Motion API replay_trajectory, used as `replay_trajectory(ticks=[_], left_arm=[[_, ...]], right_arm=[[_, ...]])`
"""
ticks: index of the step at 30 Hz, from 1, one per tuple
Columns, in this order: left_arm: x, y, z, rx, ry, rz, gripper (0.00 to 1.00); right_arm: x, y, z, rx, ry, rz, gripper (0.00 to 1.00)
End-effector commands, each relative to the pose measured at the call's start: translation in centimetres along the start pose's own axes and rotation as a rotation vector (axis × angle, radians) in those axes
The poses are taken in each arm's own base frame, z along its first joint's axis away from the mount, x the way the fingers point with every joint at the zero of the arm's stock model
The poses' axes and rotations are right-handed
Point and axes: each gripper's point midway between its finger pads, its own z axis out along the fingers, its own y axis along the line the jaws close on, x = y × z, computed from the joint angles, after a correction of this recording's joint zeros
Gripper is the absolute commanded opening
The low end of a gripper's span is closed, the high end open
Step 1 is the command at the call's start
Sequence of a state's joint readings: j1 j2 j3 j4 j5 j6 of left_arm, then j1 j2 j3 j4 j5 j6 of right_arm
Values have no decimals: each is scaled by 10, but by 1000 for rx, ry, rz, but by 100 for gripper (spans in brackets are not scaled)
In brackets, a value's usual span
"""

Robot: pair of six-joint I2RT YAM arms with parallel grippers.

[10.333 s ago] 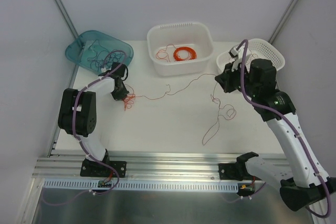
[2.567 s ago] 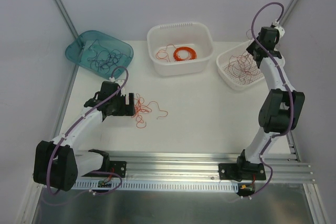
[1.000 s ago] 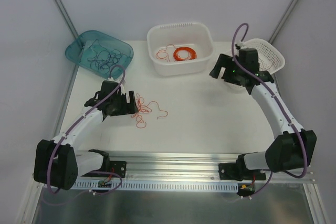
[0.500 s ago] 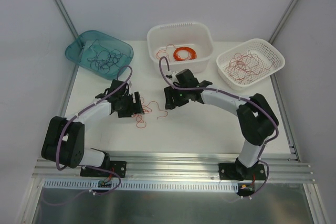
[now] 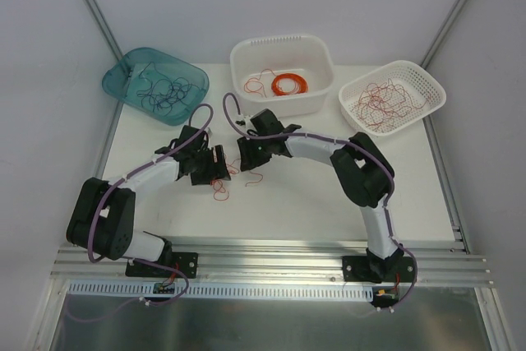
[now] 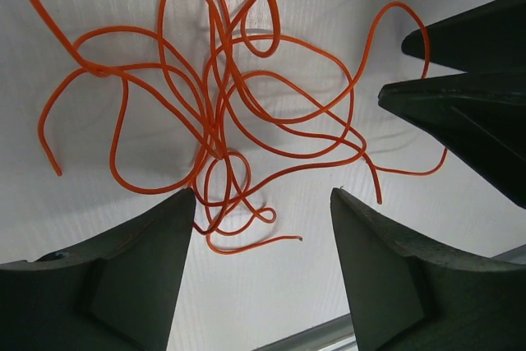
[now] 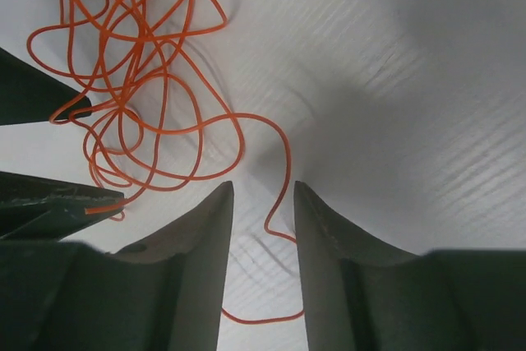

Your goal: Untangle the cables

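Orange cables (image 6: 215, 113) lie tangled on the table (image 5: 312, 195), centre-left. Left gripper (image 6: 261, 203) at the tangle's left, fingers apart, strands between the tips, nothing clamped. Right gripper (image 7: 261, 191) at its right, fingers apart, one loose strand running between them. Black cables (image 5: 164, 90) in teal tray (image 5: 115, 80) far left. Dark red cables (image 5: 380, 104) in right basket (image 5: 436, 92). Orange coil (image 5: 288, 84) in middle basket (image 5: 246, 55).

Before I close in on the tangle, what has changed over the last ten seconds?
The long dark red wire went from the table into the right basket. The right end effector then swung left to the orange tangle, open astride one strand. The left end effector stayed at the tangle and opened.
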State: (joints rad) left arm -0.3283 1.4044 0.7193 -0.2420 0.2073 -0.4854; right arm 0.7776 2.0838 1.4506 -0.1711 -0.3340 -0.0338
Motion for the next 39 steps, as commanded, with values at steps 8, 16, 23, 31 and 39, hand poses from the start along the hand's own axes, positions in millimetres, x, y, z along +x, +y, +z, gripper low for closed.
replay_trajectory(ticks=[8, 16, 23, 31, 39], left_arm=[[-6, 4, 3, -39, -37, -50, 61], [-6, 9, 11, -75, -27, -89, 45], [-6, 8, 19, -77, 7, -100, 27], [-4, 6, 24, -75, 33, -117, 22], [-11, 1, 19, -59, 11, -115, 28]], right_arm=[[-11, 15, -39, -35, -77, -24, 1], [-32, 10, -176, 47, -280, -73, 1], [-37, -4, -279, 159, -435, -84, 1], [-39, -8, -413, 338, -687, -82, 1], [-41, -4, -504, 511, -881, -62, 1]])
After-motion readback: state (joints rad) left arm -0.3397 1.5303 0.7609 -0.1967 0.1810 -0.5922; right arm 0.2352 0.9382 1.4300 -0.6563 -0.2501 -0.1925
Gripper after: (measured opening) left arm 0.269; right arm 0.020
